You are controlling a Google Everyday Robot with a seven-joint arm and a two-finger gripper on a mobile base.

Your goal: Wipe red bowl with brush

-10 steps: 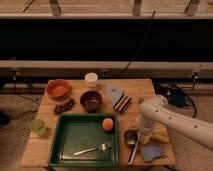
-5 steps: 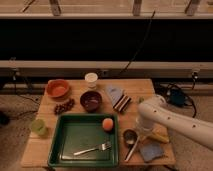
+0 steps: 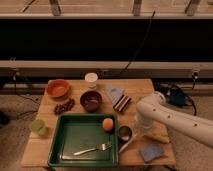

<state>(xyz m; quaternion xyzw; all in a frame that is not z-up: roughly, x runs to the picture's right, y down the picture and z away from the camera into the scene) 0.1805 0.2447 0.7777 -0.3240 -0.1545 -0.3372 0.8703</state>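
Dark wall panels and a pale rail run behind the wooden tabletop (image 3: 145, 87). From the camera view, the red bowl (image 3: 58, 89) sits at the far left corner. It is well apart from the brush (image 3: 126, 143), which lies on the near right part, just beside the green tray (image 3: 75, 135) and a small metal bowl (image 3: 124, 133). By my judgement no wiping has begun: the brush is yet to be lifted and carried across to the bowl. The pincer (image 3: 137, 130) hangs low by the brush's upper end, beside the metal bowl. It is clenched; whether it is touching the brush, I cannot tell.
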